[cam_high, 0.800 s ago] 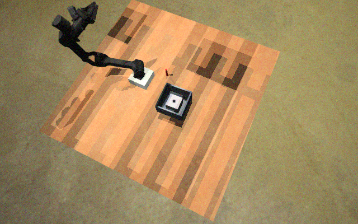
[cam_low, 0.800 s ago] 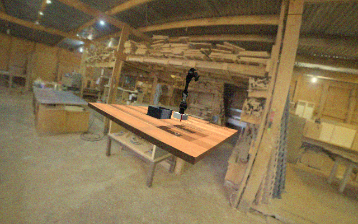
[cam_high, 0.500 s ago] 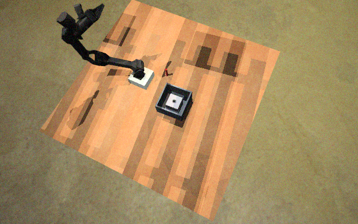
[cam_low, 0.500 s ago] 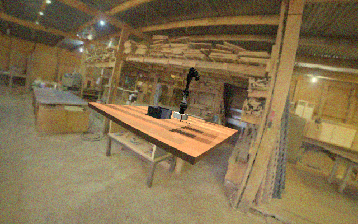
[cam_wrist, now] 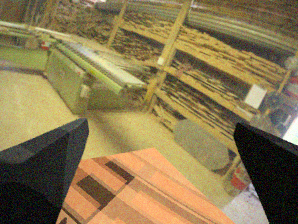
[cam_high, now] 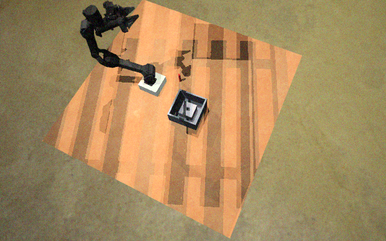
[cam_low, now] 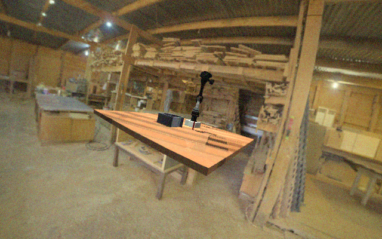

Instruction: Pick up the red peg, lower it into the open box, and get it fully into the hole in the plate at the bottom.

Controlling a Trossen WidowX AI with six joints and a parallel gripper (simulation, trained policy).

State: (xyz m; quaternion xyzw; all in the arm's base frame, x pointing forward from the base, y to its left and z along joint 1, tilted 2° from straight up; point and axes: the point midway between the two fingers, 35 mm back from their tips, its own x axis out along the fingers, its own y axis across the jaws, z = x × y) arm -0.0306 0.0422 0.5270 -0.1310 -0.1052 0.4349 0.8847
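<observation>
The red peg (cam_high: 179,77) (cam_low: 193,125) stands upright on the wooden table, between the arm's base and the far table edge in the top view. The open dark box (cam_high: 182,122) (cam_low: 165,120) stands near it. Inside the box lies a pale plate (cam_high: 192,109) with a dark hole; no peg shows in it. My gripper (cam_high: 136,12) (cam_wrist: 163,128) is wide open and empty. It is raised high, far up and left of the peg and box in the top view. Neither peg nor box shows in the wrist view.
The arm rises from a white block (cam_high: 160,79) (cam_low: 188,123) close beside the peg and the box. The wooden table (cam_high: 142,150) (cam_low: 188,146) (cam_wrist: 170,172) carries them. Dark patches of shadow lie across its top. Workshop shelves and benches stand beyond the table.
</observation>
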